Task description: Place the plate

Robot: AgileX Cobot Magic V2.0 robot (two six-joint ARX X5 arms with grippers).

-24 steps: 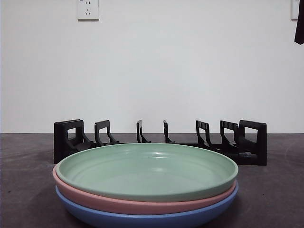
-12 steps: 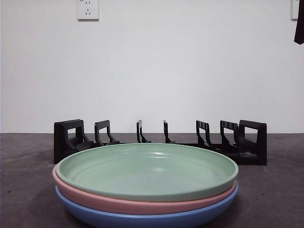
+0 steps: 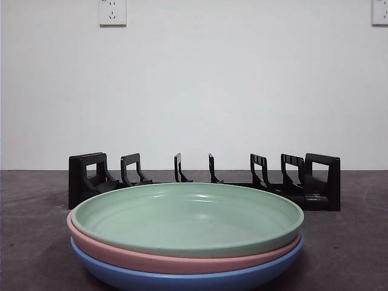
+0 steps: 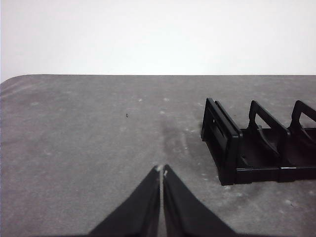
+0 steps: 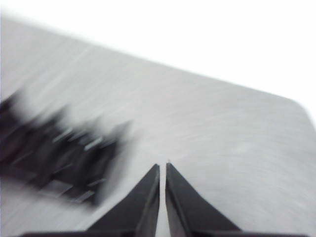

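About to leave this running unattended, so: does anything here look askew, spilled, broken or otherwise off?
Nothing stands out. The green plate sits nested level on the pink plate and blue plate, all intact. The black rack stands upright behind them with its slots unfilled. No spills show on the table. The right wrist view is blurred.

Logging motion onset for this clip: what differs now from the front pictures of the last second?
The black arm tip at the front view's top right corner has left that view. The right wrist view is motion-blurred, so it is probably the right arm. The green plate, pink plate, blue plate and black rack stayed put.
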